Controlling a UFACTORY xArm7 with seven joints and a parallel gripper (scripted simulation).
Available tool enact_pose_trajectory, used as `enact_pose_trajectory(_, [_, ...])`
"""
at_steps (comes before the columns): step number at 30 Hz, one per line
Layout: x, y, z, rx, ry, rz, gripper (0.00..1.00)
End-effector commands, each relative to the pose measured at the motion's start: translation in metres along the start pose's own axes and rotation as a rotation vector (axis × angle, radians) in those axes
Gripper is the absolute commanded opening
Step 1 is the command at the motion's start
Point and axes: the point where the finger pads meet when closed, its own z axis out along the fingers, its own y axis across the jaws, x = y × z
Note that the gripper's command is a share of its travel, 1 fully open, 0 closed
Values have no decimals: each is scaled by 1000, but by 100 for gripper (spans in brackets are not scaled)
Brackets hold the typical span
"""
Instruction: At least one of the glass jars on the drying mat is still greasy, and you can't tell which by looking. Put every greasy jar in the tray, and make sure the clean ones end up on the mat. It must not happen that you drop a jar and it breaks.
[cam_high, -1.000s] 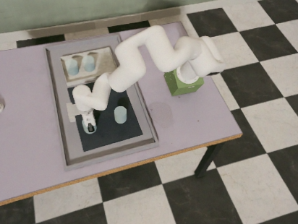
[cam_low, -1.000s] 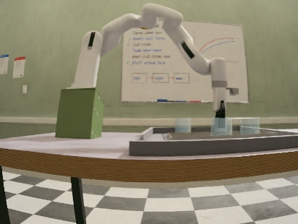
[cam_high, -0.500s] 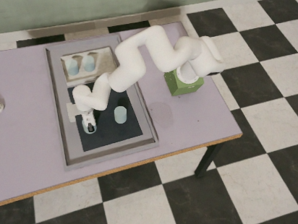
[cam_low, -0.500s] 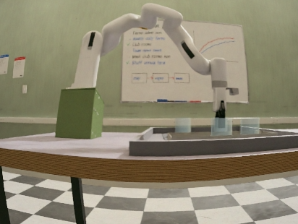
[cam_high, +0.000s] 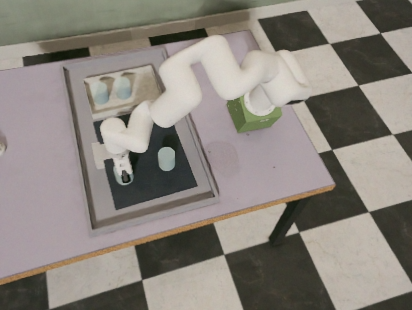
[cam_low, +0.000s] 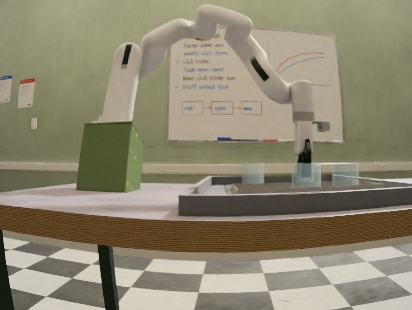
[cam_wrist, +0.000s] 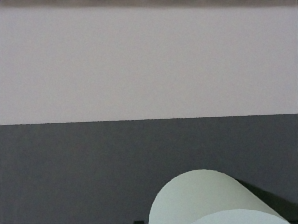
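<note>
My gripper reaches down at a pale blue glass jar on the left part of the dark mat and is shut on it. The jar is upright and low over the mat; any gap beneath it cannot be made out. A second jar stands on the mat to the right, apart from the gripper. Two more jars stand in the beige tray behind the mat. In the wrist view a jar shows at the bottom edge; most of the fingers are out of frame.
A grey raised rim surrounds the mat and tray. A small pale square, part of the arm's wrist, shows above the mat's left edge. The green base block carries the arm at the right in the top view. The arm passes over the mat's back edge.
</note>
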Motion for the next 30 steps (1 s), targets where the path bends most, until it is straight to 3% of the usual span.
enact_pose_trajectory(1, [3, 0, -3, 0, 6, 0, 66])
enact_pose_trajectory(15, [3, 0, -3, 0, 6, 0, 66])
enact_pose_trajectory(16, [3, 0, -3, 0, 6, 0, 0])
enact_pose_trajectory(30, [3, 0, -5, 0, 6, 0, 0])
